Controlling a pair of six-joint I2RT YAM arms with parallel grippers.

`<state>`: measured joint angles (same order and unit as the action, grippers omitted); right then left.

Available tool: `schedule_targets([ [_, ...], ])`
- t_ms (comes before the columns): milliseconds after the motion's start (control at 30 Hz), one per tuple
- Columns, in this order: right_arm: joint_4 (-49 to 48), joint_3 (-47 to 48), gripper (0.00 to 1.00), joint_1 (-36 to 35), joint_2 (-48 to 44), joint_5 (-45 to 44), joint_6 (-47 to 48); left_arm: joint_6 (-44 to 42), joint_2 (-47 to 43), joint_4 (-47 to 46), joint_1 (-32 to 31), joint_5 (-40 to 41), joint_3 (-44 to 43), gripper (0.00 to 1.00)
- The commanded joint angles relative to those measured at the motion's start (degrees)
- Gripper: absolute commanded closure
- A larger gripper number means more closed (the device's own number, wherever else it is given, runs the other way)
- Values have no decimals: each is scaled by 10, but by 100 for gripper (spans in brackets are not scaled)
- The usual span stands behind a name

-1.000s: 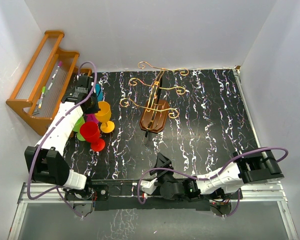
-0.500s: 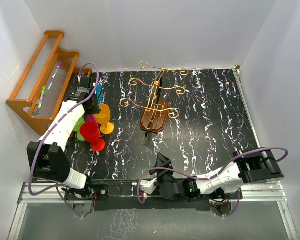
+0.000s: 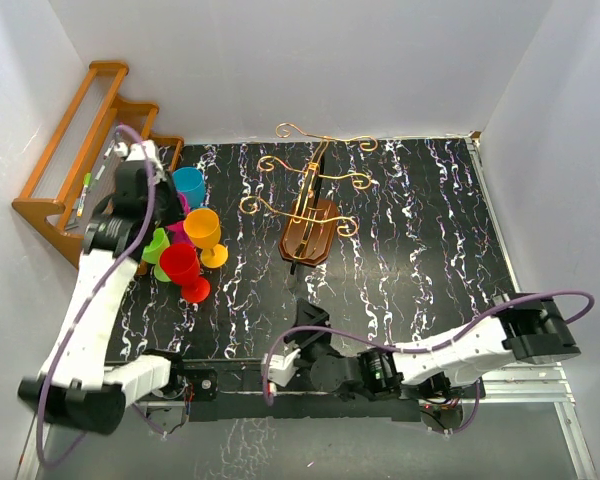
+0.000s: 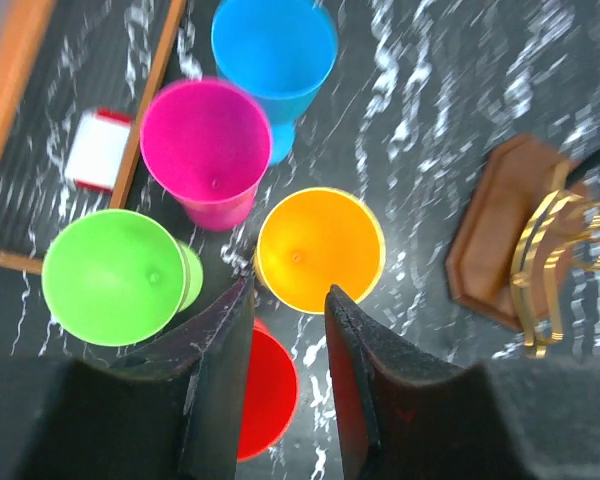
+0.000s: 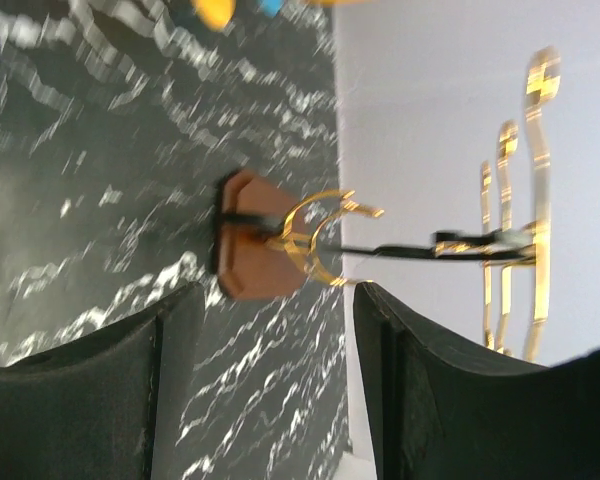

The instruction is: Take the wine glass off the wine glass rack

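The wine glass rack (image 3: 308, 228) stands mid-table on its dark brown octagonal base, and its gold wire arms (image 3: 325, 140) carry no glass. Several plastic wine glasses stand together on the table at left: blue (image 3: 190, 184), orange (image 3: 205, 226), red (image 3: 179, 263), green (image 3: 157, 243) and magenta. My left gripper (image 3: 108, 228) is raised above them. In the left wrist view my left gripper (image 4: 288, 330) is open and empty, with the red glass (image 4: 268, 392) far below and the orange glass (image 4: 320, 250) ahead. My right gripper (image 5: 278, 320) is open and empty and faces the rack base (image 5: 248, 252).
An orange-brown stepped shelf (image 3: 65, 165) with pens stands at the far left, beside the glasses. White walls close off the back and both sides. My right gripper (image 3: 308, 318) lies low near the front edge, in front of the rack.
My left arm has lifted up and is still over the cluster of glasses. My right arm has shifted a little to the left.
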<state>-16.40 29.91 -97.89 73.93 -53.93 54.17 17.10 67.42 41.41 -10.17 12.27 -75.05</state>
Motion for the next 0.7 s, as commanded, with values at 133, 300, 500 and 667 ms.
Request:
schedule_targets([
  [133, -13, 231, 40, 14, -39, 91, 31, 1, -254, -140, 2, -3, 124, 72],
  [300, 71, 422, 49, 174, 43, 135, -72, 3, -333, -141, 2, 22, 180, 73],
  [500, 259, 728, 49, 397, 152, 227, -318, 2, -369, -140, 2, 21, 224, 73],
  [667, 382, 818, 47, 660, 161, 401, -548, -6, -374, -159, 2, 22, 240, 73],
])
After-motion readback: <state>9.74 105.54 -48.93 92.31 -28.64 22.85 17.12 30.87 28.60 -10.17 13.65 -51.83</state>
